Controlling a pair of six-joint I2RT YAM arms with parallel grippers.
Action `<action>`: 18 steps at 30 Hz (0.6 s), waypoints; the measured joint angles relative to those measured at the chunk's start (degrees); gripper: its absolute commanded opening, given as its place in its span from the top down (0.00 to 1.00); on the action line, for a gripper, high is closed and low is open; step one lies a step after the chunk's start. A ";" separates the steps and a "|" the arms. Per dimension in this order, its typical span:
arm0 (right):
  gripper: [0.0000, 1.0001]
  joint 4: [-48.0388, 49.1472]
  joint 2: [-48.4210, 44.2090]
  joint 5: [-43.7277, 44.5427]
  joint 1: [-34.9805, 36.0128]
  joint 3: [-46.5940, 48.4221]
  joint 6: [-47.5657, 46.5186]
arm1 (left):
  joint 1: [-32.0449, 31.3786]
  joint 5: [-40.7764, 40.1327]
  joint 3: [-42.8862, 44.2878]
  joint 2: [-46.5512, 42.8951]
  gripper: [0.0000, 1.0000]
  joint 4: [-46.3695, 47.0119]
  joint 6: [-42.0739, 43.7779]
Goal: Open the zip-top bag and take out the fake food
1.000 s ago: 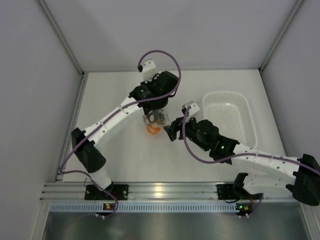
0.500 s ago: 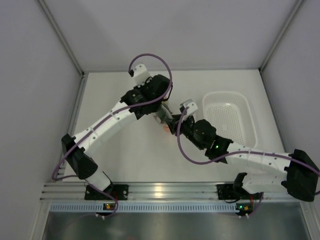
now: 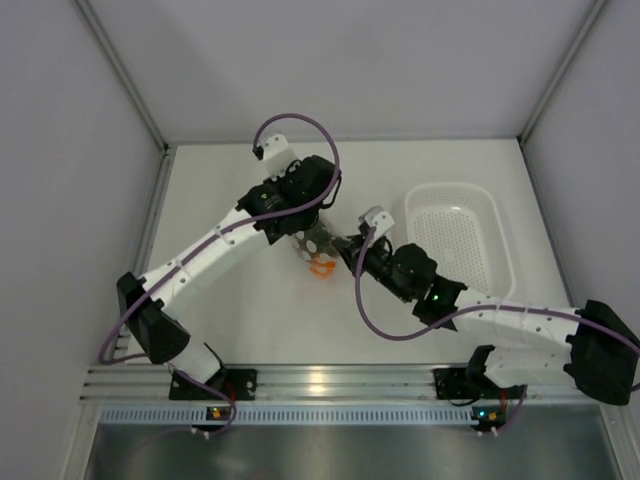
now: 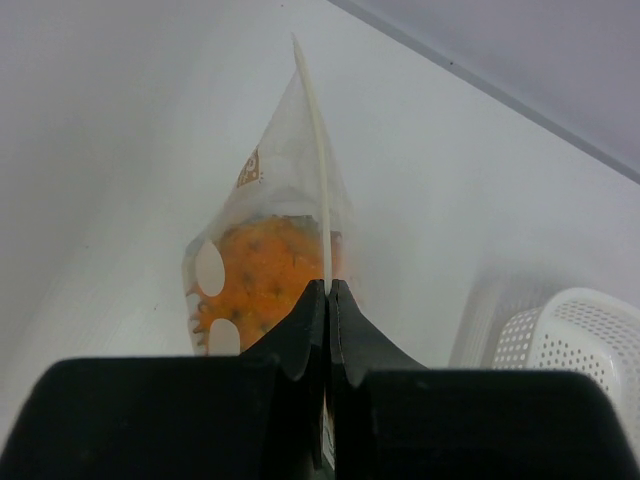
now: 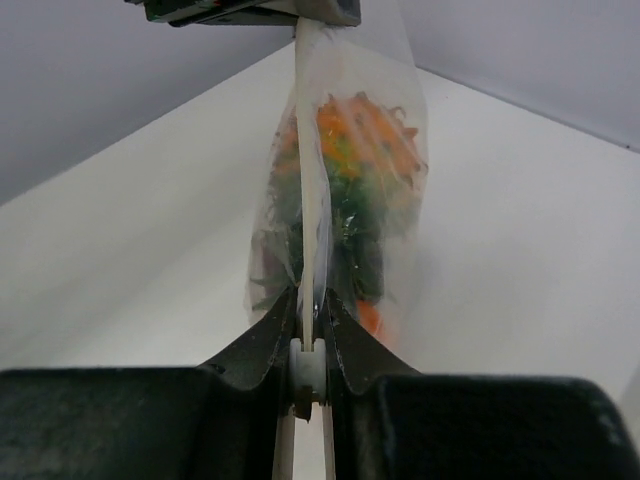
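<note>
The clear zip-top bag (image 3: 318,247) hangs above the table between both arms, its zip strip uppermost. Inside it shows fake food: an orange pineapple (image 4: 262,275) and orange and dark green pieces (image 5: 360,190). My left gripper (image 4: 328,292) is shut on one end of the bag's zip strip (image 4: 318,160). My right gripper (image 5: 310,300) is shut on the other end, its jaws pinched on the white slider of the strip (image 5: 310,150). In the top view the left gripper (image 3: 308,232) and right gripper (image 3: 345,246) meet at the bag.
A white perforated basket (image 3: 497,238) stands on the table to the right of the bag, also at the right edge of the left wrist view as a basket (image 4: 590,340). Enclosure walls ring the white table (image 3: 250,320).
My right gripper moved in to the bag and closed on its zip strip. The left arm shifted slightly, carrying the bag a little toward the right gripper.
</note>
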 measured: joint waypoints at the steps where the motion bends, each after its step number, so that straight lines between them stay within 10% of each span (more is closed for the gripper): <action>1: 1.00 -0.48 -0.26 -1.03 0.00 0.00 -0.98 | 0.00 0.26 -0.63 -0.46 0.97 -0.02 0.20; 15: 1.00 -18.84 -3.26 -8.11 -0.26 4.83 -9.90 | 0.07 6.60 -7.17 -10.86 0.02 0.98 9.44; 18: 1.00 -21.90 -4.96 -9.05 -0.28 5.07 -11.02 | 0.07 9.57 -9.25 -14.08 0.02 5.51 16.76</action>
